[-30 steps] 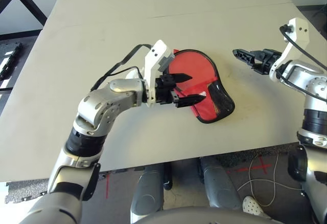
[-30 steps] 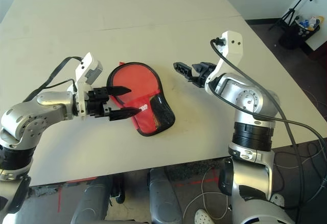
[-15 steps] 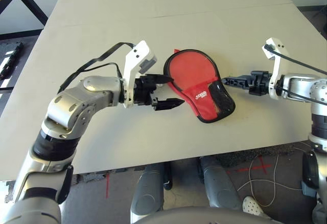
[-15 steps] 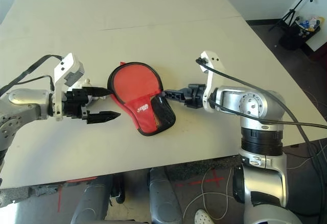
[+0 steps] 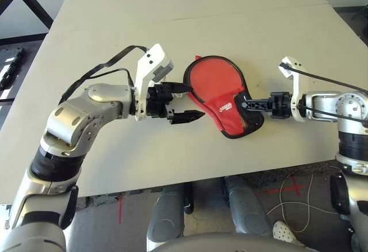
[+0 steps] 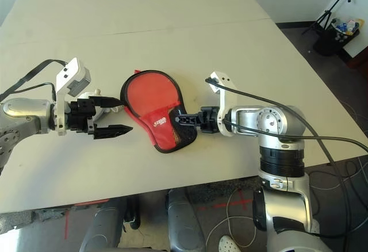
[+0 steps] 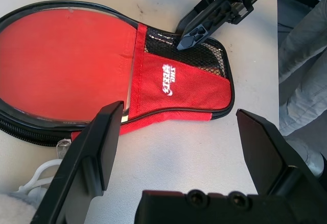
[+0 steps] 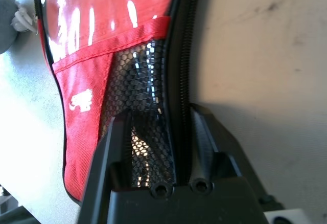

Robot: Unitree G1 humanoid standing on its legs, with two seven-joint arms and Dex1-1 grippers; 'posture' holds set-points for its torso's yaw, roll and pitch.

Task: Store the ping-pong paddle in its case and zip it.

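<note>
Red case point(image 5: 225, 96) lies mid-frame, paddle apparently inside; your left gripper point(image 5: 185, 100) gapes empty, right gripper point(image 6: 183, 118) straddles its mesh edge, zipping seemingly remains.

The case point(image 7: 168, 88) is woven red cloth with a black mesh panel (its round face glossy); the table point(image 5: 172, 39) looks matt.

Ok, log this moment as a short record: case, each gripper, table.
case: red-and-black paddle case lying flat on the table, mesh panel toward the robot's right
left gripper: open, holding nothing, just beside the case's round end on the robot's left
right gripper: at the mesh end, fingers straddling the case's zipped black edge; whether they press it cannot be told
paddle: cannot tell whether it is inside the case
zip: its teeth run along the edge
</note>
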